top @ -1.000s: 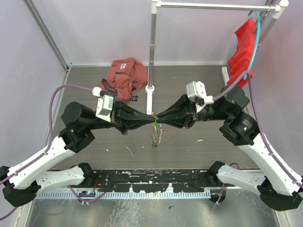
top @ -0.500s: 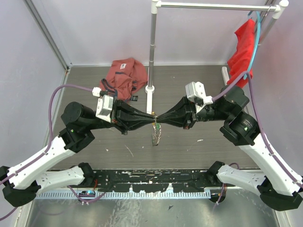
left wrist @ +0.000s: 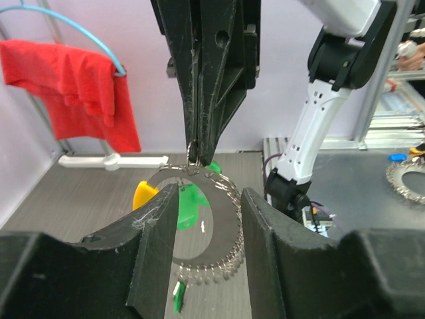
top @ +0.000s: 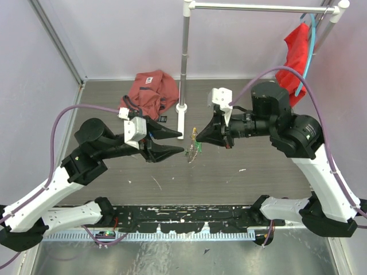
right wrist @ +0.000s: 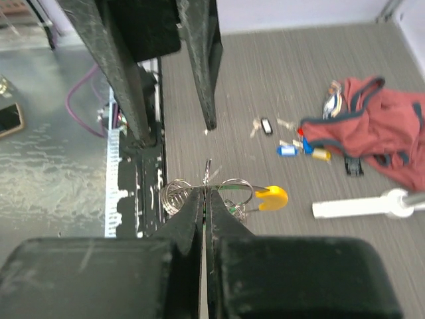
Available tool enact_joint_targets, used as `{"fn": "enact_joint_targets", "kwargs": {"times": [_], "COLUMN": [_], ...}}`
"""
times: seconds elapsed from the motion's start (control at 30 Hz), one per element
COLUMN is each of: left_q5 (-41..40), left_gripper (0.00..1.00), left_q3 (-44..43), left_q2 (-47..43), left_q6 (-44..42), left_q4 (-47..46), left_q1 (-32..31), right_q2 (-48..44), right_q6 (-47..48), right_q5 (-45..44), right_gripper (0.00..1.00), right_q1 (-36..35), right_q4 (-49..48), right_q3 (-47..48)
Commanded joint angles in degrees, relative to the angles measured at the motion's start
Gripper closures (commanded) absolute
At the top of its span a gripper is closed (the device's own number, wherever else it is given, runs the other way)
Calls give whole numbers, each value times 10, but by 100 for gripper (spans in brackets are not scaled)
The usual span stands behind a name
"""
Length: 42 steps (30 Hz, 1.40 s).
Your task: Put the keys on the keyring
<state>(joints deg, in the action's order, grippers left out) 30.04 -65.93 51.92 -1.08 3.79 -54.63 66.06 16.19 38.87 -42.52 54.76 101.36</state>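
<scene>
Two arms meet over the middle of the table in the top view. Your left gripper [top: 182, 143] stands about half open with nothing in it. Your right gripper [top: 196, 139], at its 3 o'clock, is pinched shut on the keyring [top: 193, 150], which hangs clear of the table [top: 246, 183].

From the left wrist, spread fingers [left wrist: 156, 252] frame the ring. A green tag [left wrist: 190, 205] hangs inside the loop, with a yellow tag [left wrist: 142, 195] at 9 o'clock.

From the right wrist, closed jaws grip the ring's wire at its top. At 2 o'clock, loose keys [right wrist: 287, 150] lie beside a red cloth [right wrist: 372, 126].

At least one key looks threaded. Several are not yet picked up, so most of the job appears to lie ahead.
</scene>
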Motion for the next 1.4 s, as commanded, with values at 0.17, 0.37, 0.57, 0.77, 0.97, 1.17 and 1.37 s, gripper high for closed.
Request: {"fn": "enact_joint_targets", "kwargs": {"times": [0.17,0.37,0.57,0.77,0.97,1.17,1.37], "left_q5": [-37,-12,0,12,26,50,60], "left_gripper": [51,51,52,54,65,74,94], "left_q3": [-18,-18,-21,-29,-30,-35,-33], "left_q2": [30,51,65,80,84,86,82], "left_q6": [-27,-30,-31,-30,-30,-22,-17], "left_q4": [43,41,43,48,49,49,49], "left_q1": [-3,-3,-3,-2,-3,-3,-2], "right_q2": [59,78,75,68,70,63,59], "right_q6": [14,2,2,7,7,9,11], "right_q5": [-144,-168,-166,-151,-143,-138,-138], "right_gripper": [99,99,99,99,99,99,99], "right_q1": [-34,-74,-88,-92,-94,-99,-99], "right_q4": [164,174,169,157,153,132,122], "right_q3": [93,102,97,91,88,73,72]}}
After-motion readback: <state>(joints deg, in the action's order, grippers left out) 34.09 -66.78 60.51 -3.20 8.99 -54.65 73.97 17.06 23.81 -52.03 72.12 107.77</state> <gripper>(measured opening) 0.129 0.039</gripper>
